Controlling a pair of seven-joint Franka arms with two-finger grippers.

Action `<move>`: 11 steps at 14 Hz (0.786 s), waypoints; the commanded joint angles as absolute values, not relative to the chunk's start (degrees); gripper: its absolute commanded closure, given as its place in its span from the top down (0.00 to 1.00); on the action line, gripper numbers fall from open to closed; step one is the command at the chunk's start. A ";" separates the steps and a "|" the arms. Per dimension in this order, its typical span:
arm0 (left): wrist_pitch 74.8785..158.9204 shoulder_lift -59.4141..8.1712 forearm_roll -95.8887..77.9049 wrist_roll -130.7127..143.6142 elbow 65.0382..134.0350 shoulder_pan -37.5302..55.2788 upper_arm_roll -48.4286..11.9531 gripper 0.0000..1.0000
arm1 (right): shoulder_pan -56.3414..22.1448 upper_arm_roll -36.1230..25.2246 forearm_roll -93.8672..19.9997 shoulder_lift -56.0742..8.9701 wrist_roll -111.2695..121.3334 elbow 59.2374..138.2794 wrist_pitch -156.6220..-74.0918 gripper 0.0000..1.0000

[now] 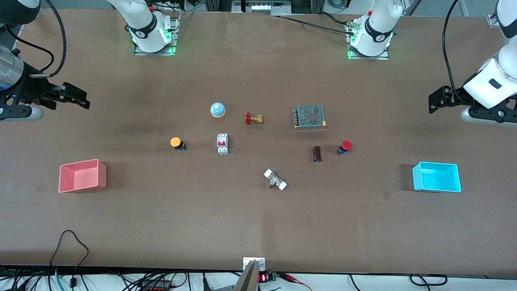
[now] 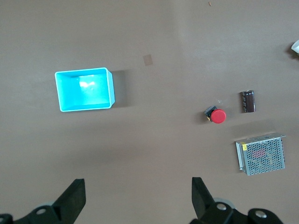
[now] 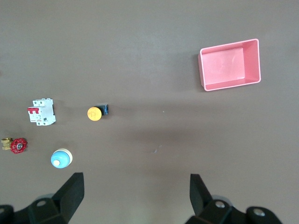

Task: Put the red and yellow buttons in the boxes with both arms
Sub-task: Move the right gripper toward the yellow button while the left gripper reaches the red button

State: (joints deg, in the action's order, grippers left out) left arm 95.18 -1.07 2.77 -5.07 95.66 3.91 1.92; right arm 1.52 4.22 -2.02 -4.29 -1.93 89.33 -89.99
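Note:
The red button (image 1: 345, 147) lies on the table toward the left arm's end and also shows in the left wrist view (image 2: 216, 115). The yellow button (image 1: 177, 143) lies toward the right arm's end and shows in the right wrist view (image 3: 96, 112). The salmon pink box (image 1: 83, 175) (image 3: 230, 64) and the cyan box (image 1: 436, 176) (image 2: 84, 89) stand empty near opposite ends of the table. My left gripper (image 1: 438, 101) (image 2: 138, 198) is open and empty, high over the table at the left arm's end. My right gripper (image 1: 76, 98) (image 3: 137, 196) is open and empty, high at the right arm's end.
Between the buttons lie a blue dome bell (image 1: 217, 109), a brass valve with a red handle (image 1: 253, 119), a white circuit breaker (image 1: 222, 143), a metal mesh power supply (image 1: 309, 117), a dark cylinder (image 1: 317, 153) and a white-ended fitting (image 1: 275, 180).

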 commanded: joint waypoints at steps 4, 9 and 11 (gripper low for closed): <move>93.78 -0.79 3.25 -5.71 94.75 4.22 1.93 1.00 | 1.49 4.22 -1.85 -4.04 -0.97 89.65 -90.44 1.00; 90.63 -3.41 2.55 -5.45 94.75 5.88 1.76 1.00 | 1.58 4.66 -2.72 -5.62 2.36 91.31 -90.35 1.00; 85.02 -5.36 2.81 -5.36 94.75 8.43 1.67 1.00 | 1.32 5.09 -2.90 -6.24 3.60 92.98 -91.05 1.00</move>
State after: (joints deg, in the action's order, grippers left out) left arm 89.10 -2.67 2.68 -5.07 95.91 6.12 1.66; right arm 1.40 4.54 -2.05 -6.20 1.78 91.13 -90.04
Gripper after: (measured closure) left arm 0.000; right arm 0.000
